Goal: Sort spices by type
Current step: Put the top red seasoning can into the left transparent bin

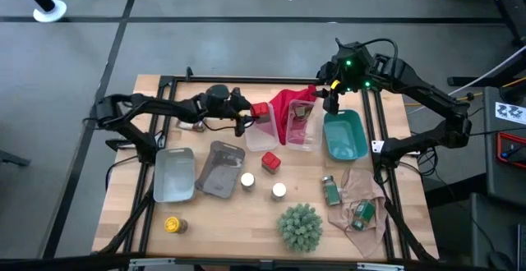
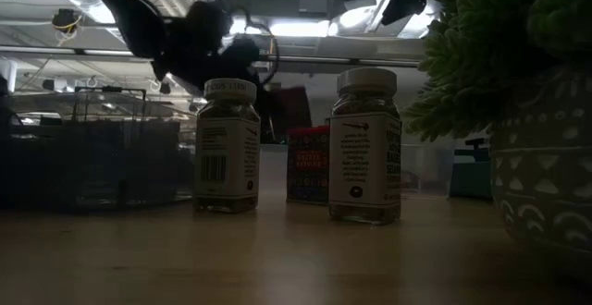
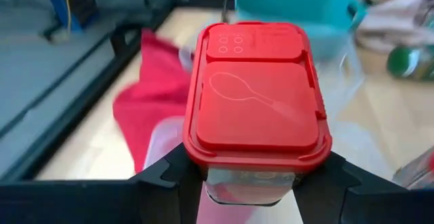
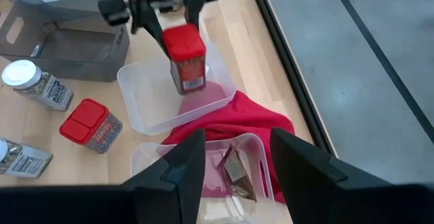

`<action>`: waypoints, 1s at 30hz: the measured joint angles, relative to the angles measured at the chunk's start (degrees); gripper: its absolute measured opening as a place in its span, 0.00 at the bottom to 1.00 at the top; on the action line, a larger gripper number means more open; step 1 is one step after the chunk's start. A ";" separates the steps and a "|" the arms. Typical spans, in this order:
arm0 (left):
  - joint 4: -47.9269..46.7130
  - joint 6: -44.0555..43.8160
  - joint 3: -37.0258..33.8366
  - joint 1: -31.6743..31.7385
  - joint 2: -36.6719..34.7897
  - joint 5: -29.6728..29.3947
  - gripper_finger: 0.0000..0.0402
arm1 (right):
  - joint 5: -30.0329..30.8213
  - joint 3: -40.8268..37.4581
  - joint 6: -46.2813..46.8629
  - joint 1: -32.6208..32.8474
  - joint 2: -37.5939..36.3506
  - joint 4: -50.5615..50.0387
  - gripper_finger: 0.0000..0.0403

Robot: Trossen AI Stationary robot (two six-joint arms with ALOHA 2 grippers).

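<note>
We have a red-lidded spice tin (image 4: 184,58) pinched in the left gripper (image 3: 251,183), held upright over the clear bin (image 4: 146,98) that sits near the middle of the table's far edge. Its fingers (image 3: 169,176) are closed on the clear body just under the lid, one on each side, with the flat red lid standing proud above them. In the right wrist view the tin's base is up above the bin.

We judge the tin to be light and rigid, with smooth plastic walls that could slip if the squeeze eases, so the hold under the lid's overhanging lip looks sensible: the lip gives a stop against sliding. The flat sides suit parallel fingers better than the corners would.

A second red tin (image 1: 270,162) lies on the table just in front of the same bin, and it probably belongs with the held one. Two white-topped jars (image 1: 246,180) stand nearer the front edge, between the grey tray (image 1: 215,169) and the spiky green plant (image 1: 300,226). A yellow-capped jar (image 1: 172,224) is by the front left corner, and green-labelled jars (image 1: 330,191) lie toward the front right, one on a crumpled cloth (image 1: 357,190).

The right gripper (image 4: 230,159) hovers over a second clear bin (image 4: 203,176) beside the red cloth (image 4: 241,125), near the far edge; its fingers are partly open and hold nothing. A teal bin (image 1: 345,135) lies just to its right.
</note>
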 joint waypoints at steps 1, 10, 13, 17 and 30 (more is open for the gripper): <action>-0.65 0.07 0.11 0.12 0.82 -0.01 0.41 | 0.00 0.00 0.00 0.00 0.00 0.00 0.41; -1.79 0.47 0.16 2.26 3.59 -0.63 0.42 | -0.02 -0.02 0.00 0.00 0.02 -0.04 0.41; -1.57 0.48 0.16 3.08 3.59 -0.62 0.42 | -0.02 -0.02 0.00 0.00 0.04 -0.04 0.41; -1.36 0.49 0.18 3.48 4.12 -0.62 0.42 | -0.02 -0.02 0.00 0.00 0.04 -0.04 0.41; -1.16 3.69 0.18 3.31 8.98 -0.73 0.42 | -0.02 -0.04 0.00 0.00 0.04 -0.02 0.41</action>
